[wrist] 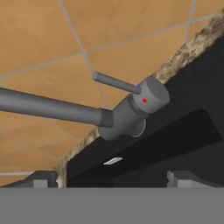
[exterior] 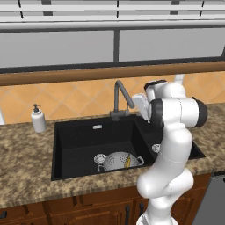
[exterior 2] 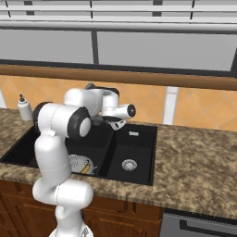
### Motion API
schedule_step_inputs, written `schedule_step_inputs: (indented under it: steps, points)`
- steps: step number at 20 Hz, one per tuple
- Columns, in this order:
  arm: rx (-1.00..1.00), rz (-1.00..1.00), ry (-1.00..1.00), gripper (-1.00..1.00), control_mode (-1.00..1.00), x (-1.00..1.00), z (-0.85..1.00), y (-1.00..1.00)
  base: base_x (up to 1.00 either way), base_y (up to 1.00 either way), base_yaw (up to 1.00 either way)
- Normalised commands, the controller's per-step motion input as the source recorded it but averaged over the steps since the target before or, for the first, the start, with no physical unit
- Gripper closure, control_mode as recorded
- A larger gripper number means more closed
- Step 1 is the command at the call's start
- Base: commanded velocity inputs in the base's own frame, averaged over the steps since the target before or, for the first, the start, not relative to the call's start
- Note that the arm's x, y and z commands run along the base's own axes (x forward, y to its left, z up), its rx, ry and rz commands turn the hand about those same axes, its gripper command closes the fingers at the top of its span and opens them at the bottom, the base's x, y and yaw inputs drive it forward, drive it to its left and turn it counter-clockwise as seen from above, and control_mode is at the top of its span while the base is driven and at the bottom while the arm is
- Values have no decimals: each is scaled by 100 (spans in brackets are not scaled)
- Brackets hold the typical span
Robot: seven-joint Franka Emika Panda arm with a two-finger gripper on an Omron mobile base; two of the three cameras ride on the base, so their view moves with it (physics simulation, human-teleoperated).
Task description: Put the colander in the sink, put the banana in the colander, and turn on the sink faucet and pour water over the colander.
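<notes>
My hand (wrist: 113, 178) sits with its two dark fingertips (wrist: 42, 178) spread wide apart at the bottom of the hand view, nothing between them. Just beyond them I see the sink faucet (wrist: 131, 111) close up: its grey base body with a red dot on the cap, the thin lever (wrist: 116, 83) sticking out from the side of that cap, and the long pipe running off toward the left edge of the view. I am near the faucet but not touching it. Behind it is the orange tiled wall (wrist: 65, 39), and the speckled stone edge of the surface (wrist: 183, 52) runs diagonally beside the black sink (wrist: 175, 140) wall.

From the left base view, the hand (exterior: 139, 104) hovers beside the faucet (exterior: 119, 99), above the back rim of the sink (exterior: 74, 145), over the divider between the two basins. In the right base view the hand (exterior 2: 115, 121) is again above the sink (exterior 2: 139, 152), partly hidden by my own arm.

The colander (exterior: 117, 161) rests on the floor of the larger basin, toward its front, next to the round silver drain (exterior: 100, 158). The banana (exterior: 127, 161) lies inside the colander, against its right side. I see no stream of water from the spout. A white soap dispenser (exterior: 38, 119) stands on the surface left of the sink.
</notes>
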Motion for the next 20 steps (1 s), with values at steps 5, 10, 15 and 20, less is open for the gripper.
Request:
schedule_step_inputs:
  steps: [5, 10, 15, 20]
  points:
    - [0, 0, 0, -100, -100, 36, -21, 0, 0, 0, 0]
    - [0, 0, 0, -100, -100, 32, -17, 2, 0, 0, 0]
    - [-1, 0, -1, -100, -100, 27, -13, 4, 0, 0, 0]
    - [-3, 0, -1, -100, -100, 25, -12, 8, 0, 0, 0]
